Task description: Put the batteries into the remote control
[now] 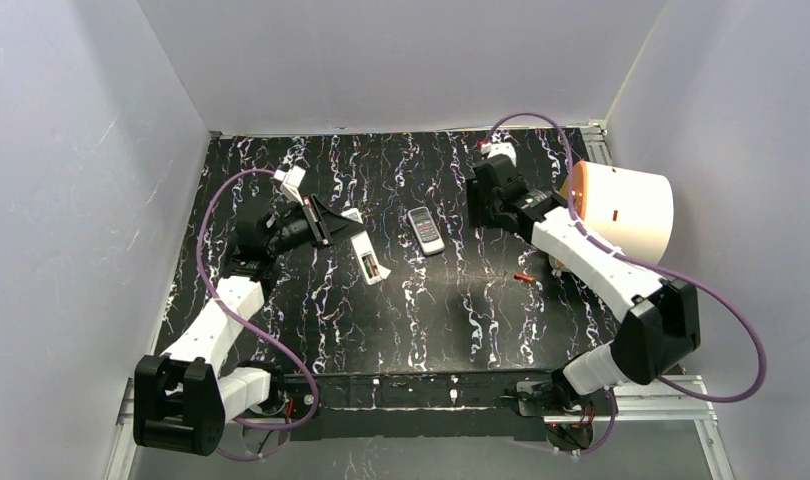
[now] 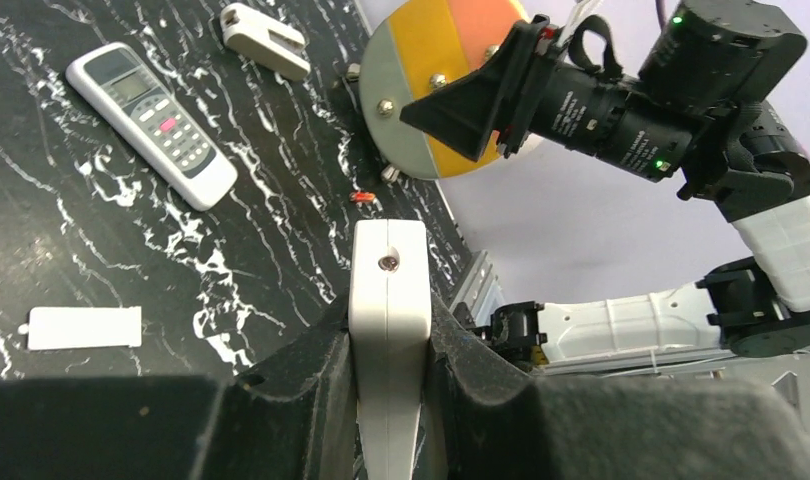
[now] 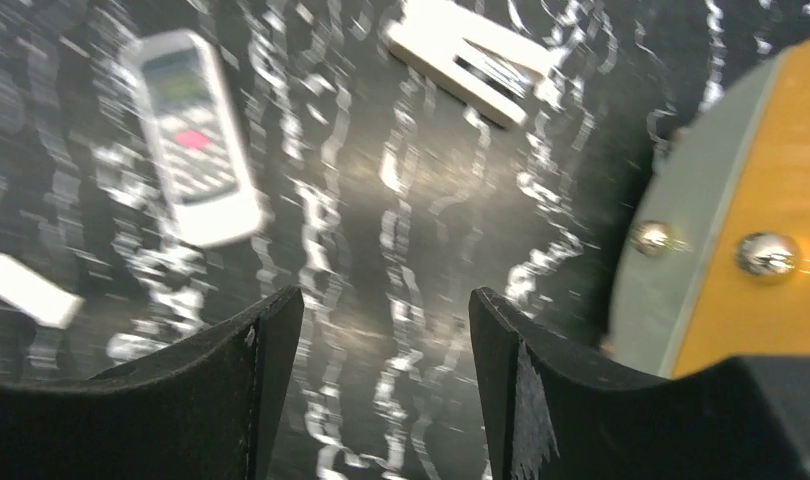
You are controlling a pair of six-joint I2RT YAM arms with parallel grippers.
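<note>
Step judged: remote held ready, one battery in, the other not yet fetched. White remote (image 2: 387, 290) is pinched edge-on by left gripper (image 2: 388, 318). Right gripper (image 3: 381, 310) is spread, nothing held. Red battery (image 1: 524, 276) is seen lying on table (image 1: 461, 330), beside right forearm. Next, a fine pick of it is called for.

The bench (image 1: 461, 330) looks like glossy black marble; the remote (image 2: 386, 290) is smooth white plastic; the jaws are matt black.

Plain pale walls (image 1: 381, 60), faintly lilac, close in three sides around a black surface (image 1: 461, 320) veined with white like marble; a metal rail (image 1: 671, 397) edges the near side, under soft even light
</note>
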